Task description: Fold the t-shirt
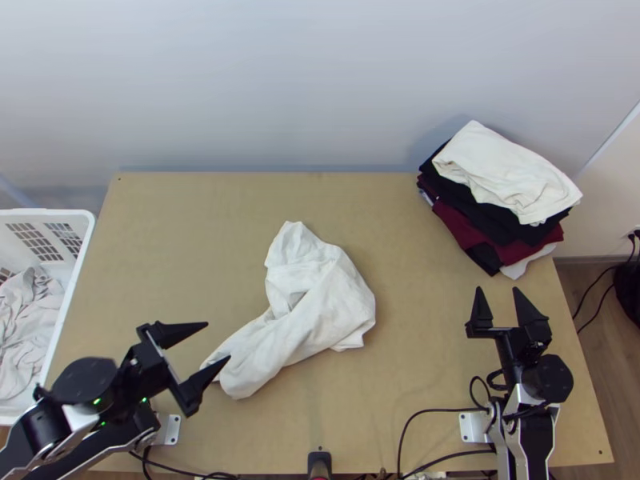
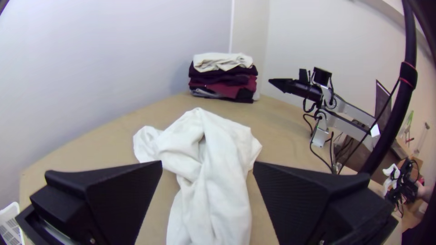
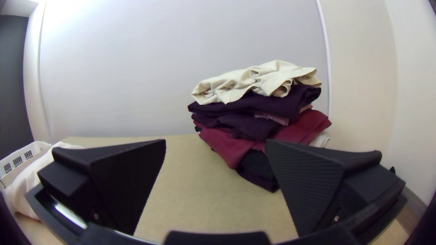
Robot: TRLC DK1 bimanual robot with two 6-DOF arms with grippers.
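Stacked clothes (image 1: 504,180), white basket (image 1: 48,214).

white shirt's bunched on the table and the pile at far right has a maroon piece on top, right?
No, the top piece of the pile is cream, as the right wrist view shows; maroon cloth lies lower. The white shirt does lie bunched.

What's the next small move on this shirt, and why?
I'd probably ease the left gripper onto the near end of the white shirt and close its fingers there. The shirt lies bunched, so it likely needs spreading before any fold; the left gripper is open at that end, while the right gripper stands well away.
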